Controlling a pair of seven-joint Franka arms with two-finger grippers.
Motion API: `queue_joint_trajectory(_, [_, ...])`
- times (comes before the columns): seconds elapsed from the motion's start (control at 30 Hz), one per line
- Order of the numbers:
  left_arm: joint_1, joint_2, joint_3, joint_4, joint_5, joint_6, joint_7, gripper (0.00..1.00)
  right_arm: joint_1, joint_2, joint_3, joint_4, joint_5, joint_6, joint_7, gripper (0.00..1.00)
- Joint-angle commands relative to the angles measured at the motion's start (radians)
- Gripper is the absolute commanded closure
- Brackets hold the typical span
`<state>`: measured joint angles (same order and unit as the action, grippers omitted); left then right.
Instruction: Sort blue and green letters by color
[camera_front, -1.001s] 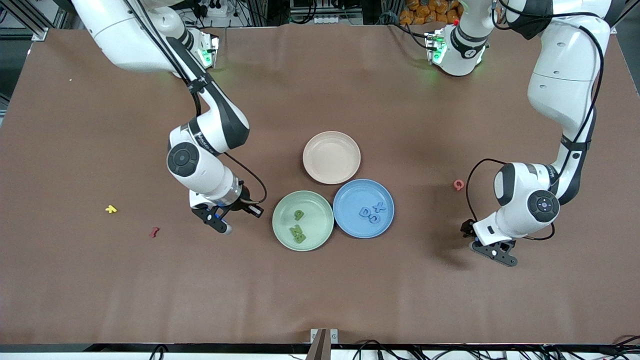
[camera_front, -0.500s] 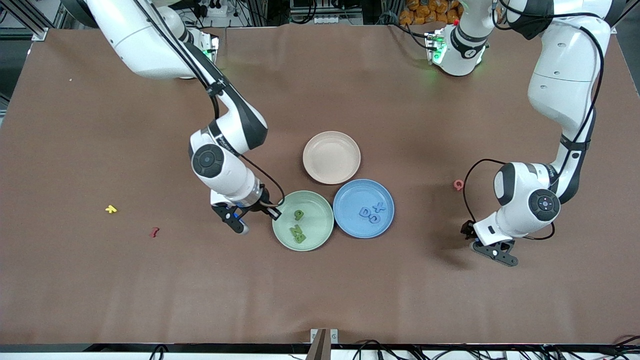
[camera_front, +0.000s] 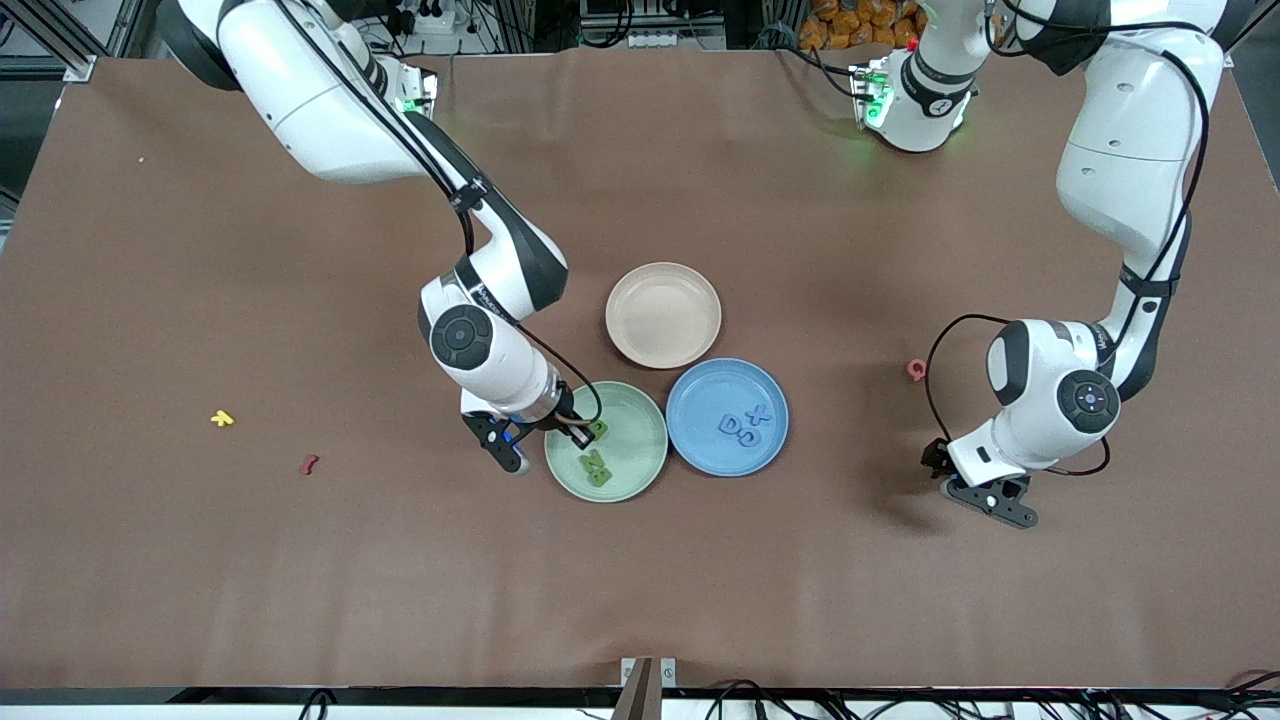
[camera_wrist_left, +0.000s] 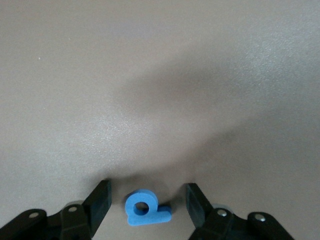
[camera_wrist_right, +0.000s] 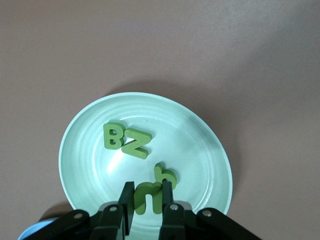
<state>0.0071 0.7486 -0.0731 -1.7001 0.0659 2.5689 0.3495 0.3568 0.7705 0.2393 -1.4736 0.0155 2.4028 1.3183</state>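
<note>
Since earlier frame: right arm swung from bare surface (camera_front: 200, 560) toward centre, right claw (camera_front: 577, 432) now over green plate (camera_front: 640, 466); left arm barely shifted; plates and letters in same spots. Front view: right claw over green plate's edge toward right arm's end, pinching small green letter (camera_front: 597, 429); green B and Z (camera_front: 596, 467) lying flat in same plate, nearer front cam than claw. Blue plate (camera_front: 700, 440) touching green plate, toward left arm's end, w/ blue letters (camera_front: 745, 425) in it: X, D and a third, not legible. Pink plate (camera_front: 640, 345) farther from cam, between the two. Left claw (camera_front: 990, 498) low above bare surface toward left arm's end, well apart from plates; pink letter (camera_front: 914, 370) on surface near that arm. Yellow letter (camera_front: 222, 418) and dark red letter (camera_front: 309, 463) on surface toward right arm's end. Left wrist view: left claw (camera_wrist_left: 147, 207) spread, blue P (camera_wrist_left: 146, 208) lying flat on surface between fingers (camera_wrist_left: 100, 202), touching neither. Right wrist view: right claw (camera_wrist_right: 146, 197) pressed onto green u-shaped letter (camera_wrist_right: 146, 198), held upright over plate (camera_wrist_right: 210, 145); green P (camera_wrist_right: 164, 175) just beside it in plate; B (camera_wrist_right: 114, 136) and Z (camera_wrist_right: 135, 144) touching each other.
</note>
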Motion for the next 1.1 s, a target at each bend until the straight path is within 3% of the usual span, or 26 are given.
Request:
queue_joint_trajectory(0.0, [0.014,-0.022,-0.005,-0.059,-0.020,0.013,0.009,0.30,0.008,0.024,-0.005,0.039,-0.020,-0.007,0.033,0.96])
queue_joint_trajectory(0.5, [0.016,-0.032,-0.007,-0.092,-0.021,0.045,0.008,0.31,0.027,0.055,-0.005,0.062,-0.022,0.004,0.075,0.88])
queue_joint_trajectory(0.53, [0.016,-0.034,-0.007,-0.093,-0.021,0.047,0.008,0.34,0.028,0.058,-0.005,0.064,-0.022,0.004,0.076,0.83])
queue_joint_trajectory(0.57, [0.017,-0.034,-0.007,-0.096,-0.021,0.053,0.008,0.38,0.028,0.058,-0.005,0.064,-0.022,0.006,0.078,0.70])
queue_joint_trajectory(0.7, [0.017,-0.034,-0.007,-0.102,-0.021,0.059,0.006,0.44,0.030,0.061,-0.005,0.064,-0.025,0.004,0.088,0.03])
queue_joint_trajectory(0.9, [0.017,-0.034,-0.007,-0.104,-0.029,0.065,0.006,0.51,0.030,0.061,-0.005,0.064,-0.055,0.001,0.090,0.00])
queue_joint_trajectory(1.07, [0.017,-0.034,-0.007,-0.104,-0.038,0.065,0.006,0.63,0.028,0.061,-0.005,0.064,-0.055,0.001,0.088,0.00])
